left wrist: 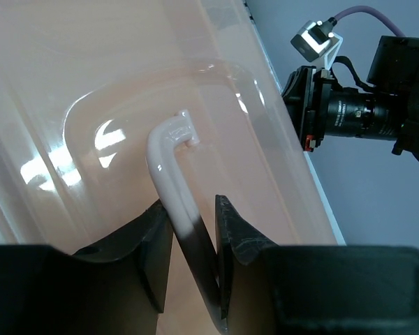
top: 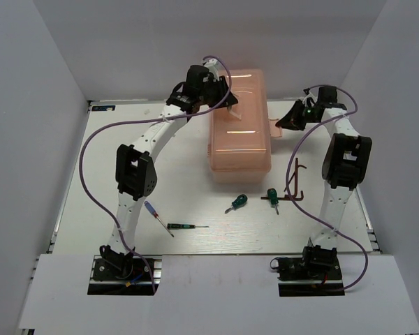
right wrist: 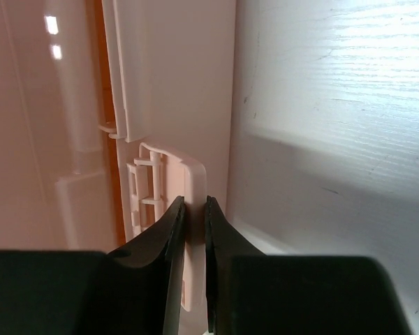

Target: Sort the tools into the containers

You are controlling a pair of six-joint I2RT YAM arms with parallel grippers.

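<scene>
The salmon-pink toolbox (top: 241, 132) stands closed at the table's middle back. My left gripper (top: 228, 103) is over its lid and shut on the white lid handle (left wrist: 169, 164), which runs between the fingertips (left wrist: 193, 223). My right gripper (top: 278, 124) is at the box's right side, shut on the side latch (right wrist: 194, 183), pinched between the fingertips (right wrist: 195, 213). On the table in front lie two green-handled screwdrivers (top: 237, 203) (top: 272, 196), a blue-handled screwdriver (top: 154, 213), a black precision screwdriver (top: 185, 226) and several dark L-shaped hex keys (top: 298, 180).
The tools lie between the toolbox and the arm bases (top: 122, 269) (top: 311, 269). White walls close in the table at the left, back and right. The right arm's wrist camera (left wrist: 356, 112) shows beyond the lid in the left wrist view.
</scene>
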